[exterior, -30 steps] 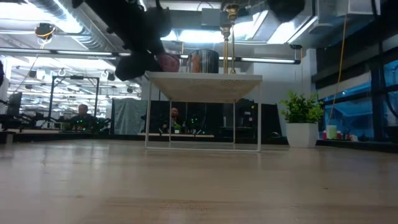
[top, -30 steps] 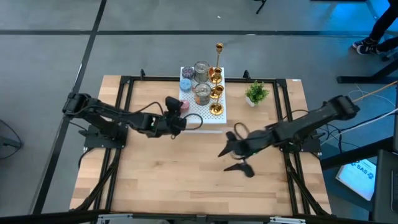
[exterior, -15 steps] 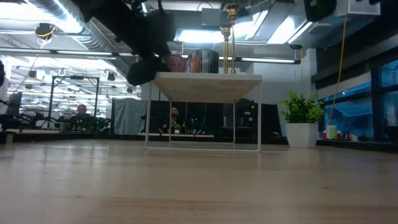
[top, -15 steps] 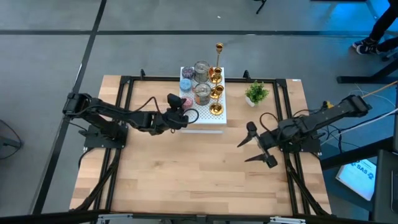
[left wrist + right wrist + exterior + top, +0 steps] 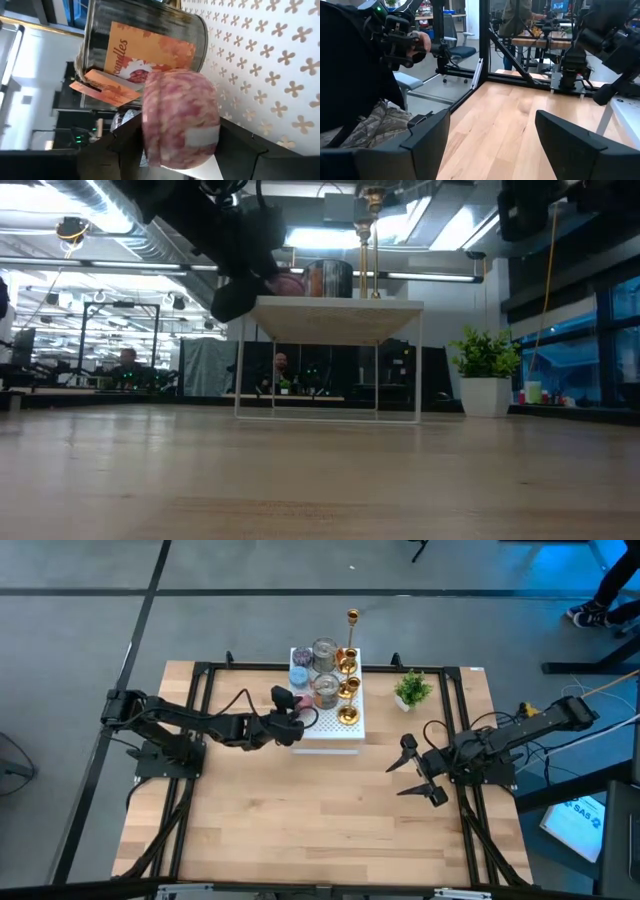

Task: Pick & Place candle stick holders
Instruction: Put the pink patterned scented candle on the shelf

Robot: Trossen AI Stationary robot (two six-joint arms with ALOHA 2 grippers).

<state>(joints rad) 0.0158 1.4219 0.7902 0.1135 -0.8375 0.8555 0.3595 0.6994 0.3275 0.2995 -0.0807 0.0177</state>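
A pink marbled round candle holder [image 5: 180, 117] sits between the fingers of my left gripper [image 5: 290, 718], at the left edge of the white perforated box [image 5: 335, 737]. On the box top stand shiny gold holders [image 5: 347, 680], a tall thin gold one [image 5: 352, 625], silvery cylindrical cups [image 5: 325, 690] and small coloured round ones [image 5: 300, 665]. One silvery cup, with an orange "candles" label [image 5: 145, 50], stands just behind the pink holder. My right gripper [image 5: 415, 772] hangs open over the table's right part with nothing between its fingers. My left gripper has the pink holder's rounded sides [image 5: 150, 125] between its two fingers, which come almost level from the table's left. The holder is at the height of the box top [image 5: 335, 308], by its left edge. Whether its bottom rests on the top I cannot tell.
A small green potted plant [image 5: 411, 690] stands right of the box. The box stands on thin legs [image 5: 238, 370], with room beneath it. Bare wood [image 5: 300, 820] stretches across the near half of the table. People sit in the room behind.
My right gripper has drawn back toward the table's right edge, staying open. My left gripper has carried the pink holder a short way to the right and slightly down, up to the box top's left edge.
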